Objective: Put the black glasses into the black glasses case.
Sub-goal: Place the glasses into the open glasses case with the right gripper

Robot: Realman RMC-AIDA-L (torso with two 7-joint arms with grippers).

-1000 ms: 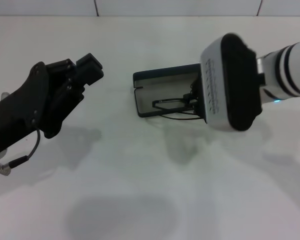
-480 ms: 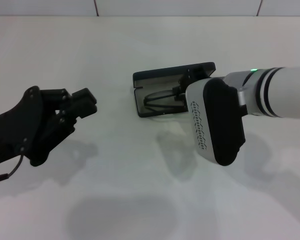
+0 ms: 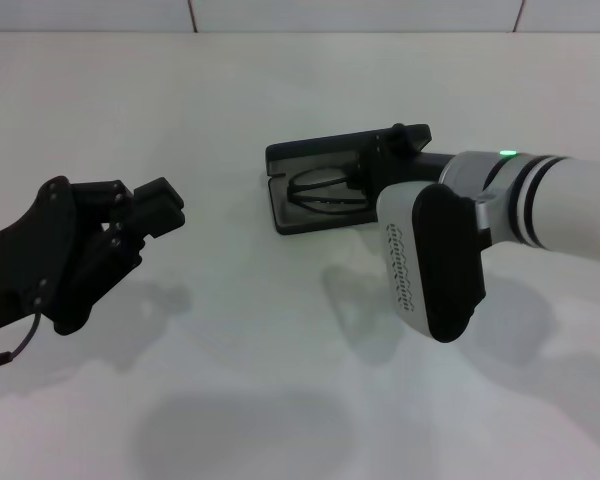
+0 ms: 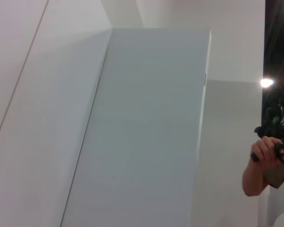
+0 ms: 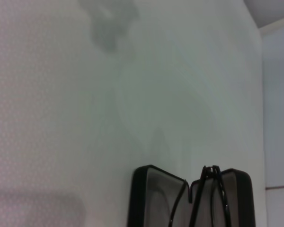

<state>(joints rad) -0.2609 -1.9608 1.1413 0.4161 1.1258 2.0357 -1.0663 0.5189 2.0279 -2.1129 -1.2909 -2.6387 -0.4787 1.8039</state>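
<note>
**Glasses Held Over Open Case: Right Arm at the Case**

**Location of task items.** The black glasses case lies open on the white counter, toward the far side, its long axis running across the robot's front. The black glasses hang from the right tool over the case tray, long axis parallel to the case. In the right wrist view, the black glasses are held above the greyish lining of the black glasses case, with the frame rising a little above the rim; they are not yet seated.

**Governing relation.** The case lies directly ahead of the right tool, toward the robot's left of it. The right arm is by far the nearer; its black fingers sit at the right-hand end of the case, at or just beside the rim. The right tool is nearly closed, gripping the black glasses.

**Left arm.** The left tool hangs above the counter, well apart from the case on the robot's left. Its fingers appear close together and hold nothing.

**Assessment.** The placement step is still under way. Any remaining move, such as closing the lid, would fall to the right arm, acting along the case's long edge.
</note>
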